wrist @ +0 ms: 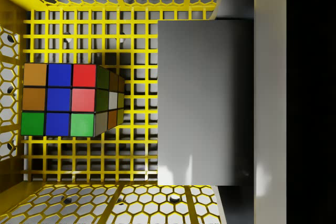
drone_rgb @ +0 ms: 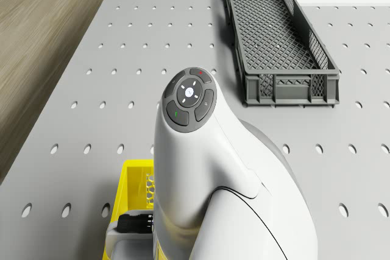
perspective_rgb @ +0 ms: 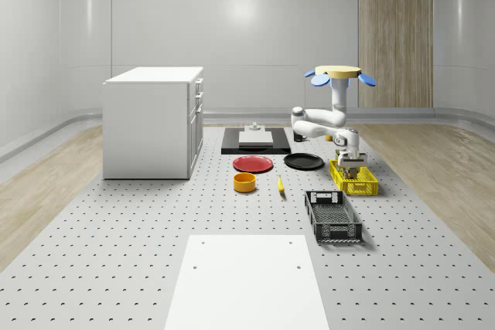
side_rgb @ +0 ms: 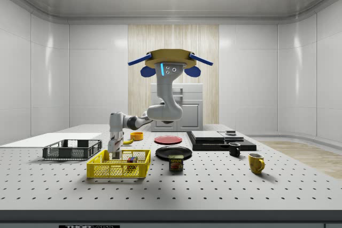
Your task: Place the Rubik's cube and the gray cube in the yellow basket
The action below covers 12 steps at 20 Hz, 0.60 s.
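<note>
- Hovering beside the yellow basket (perspective_rgb: pixel 353 179), with my rotors well above the perforated table (perspective_rgb: pixel 155 229) and my arm bent down so that my pincer (perspective_rgb: pixel 349 165) reaches into the basket.
- Pincer state: clamped on the gray cube (wrist: pixel 202 100); in the wrist view one finger (wrist: pixel 270 98) lies flat against the cube's side.
- Gray cube: one, matte, plain faces, sharp edges, inside the basket and over its grid floor.
- Rubik's cube (wrist: pixel 71 99): one, already on the basket floor, just beside the gray cube and not touching it. Facing stickers are orange, blue, red, green and pink.
- Basket: one, yellow plastic, square-grid floor, honeycomb-mesh walls.
- Dark crate (perspective_rgb: pixel 332 216): one, long, rectangular, lattice walls, near the basket.
- Plates: two round ones, red plate (perspective_rgb: pixel 253 163) and black plate (perspective_rgb: pixel 303 161).
- Orange bowl (perspective_rgb: pixel 244 182): one, round.
- Mugs in the side view: two, black mug (side_rgb: pixel 234 149) and yellow mug (side_rgb: pixel 256 163).
- White cabinet (perspective_rgb: pixel 153 122): one, boxy.
</note>
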Tool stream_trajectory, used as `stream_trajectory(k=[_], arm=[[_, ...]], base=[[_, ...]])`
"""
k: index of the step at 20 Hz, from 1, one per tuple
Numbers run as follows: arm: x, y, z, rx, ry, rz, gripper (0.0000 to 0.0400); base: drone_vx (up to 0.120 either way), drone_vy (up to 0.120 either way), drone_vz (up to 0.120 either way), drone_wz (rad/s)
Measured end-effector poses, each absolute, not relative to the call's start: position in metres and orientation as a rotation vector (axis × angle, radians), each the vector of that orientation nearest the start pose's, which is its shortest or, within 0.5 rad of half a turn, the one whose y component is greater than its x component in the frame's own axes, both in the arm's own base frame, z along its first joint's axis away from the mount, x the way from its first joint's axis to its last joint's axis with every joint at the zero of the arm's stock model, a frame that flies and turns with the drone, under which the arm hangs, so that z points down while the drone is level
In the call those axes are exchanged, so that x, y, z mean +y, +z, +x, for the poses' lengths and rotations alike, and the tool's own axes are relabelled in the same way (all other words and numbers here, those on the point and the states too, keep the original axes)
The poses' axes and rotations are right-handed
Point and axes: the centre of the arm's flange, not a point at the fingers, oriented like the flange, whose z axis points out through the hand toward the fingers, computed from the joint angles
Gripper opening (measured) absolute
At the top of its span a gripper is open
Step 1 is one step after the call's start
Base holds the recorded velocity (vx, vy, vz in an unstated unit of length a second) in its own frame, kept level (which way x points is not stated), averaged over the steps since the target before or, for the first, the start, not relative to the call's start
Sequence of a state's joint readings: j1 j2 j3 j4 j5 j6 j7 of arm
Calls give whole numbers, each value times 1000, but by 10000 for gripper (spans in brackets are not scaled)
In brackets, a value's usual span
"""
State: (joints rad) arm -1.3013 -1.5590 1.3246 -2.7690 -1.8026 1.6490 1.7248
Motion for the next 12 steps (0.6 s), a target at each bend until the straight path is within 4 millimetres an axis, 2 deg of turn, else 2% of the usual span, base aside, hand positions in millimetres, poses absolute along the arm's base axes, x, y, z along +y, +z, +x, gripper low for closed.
stream_trajectory(k=[2, 4, 5, 12], arm=[[-6, 513, 335, -2, 786, 1, 250], [-6, 513, 335, -2, 786, 1, 250], [-6, 513, 335, -2, 786, 1, 250], [-6, 513, 335, -2, 786, 1, 250]], base=[[0, 120, -120, 0], [0, -80, -100, 0], [0, -80, 0, 0], [0, 0, 0, 0]])
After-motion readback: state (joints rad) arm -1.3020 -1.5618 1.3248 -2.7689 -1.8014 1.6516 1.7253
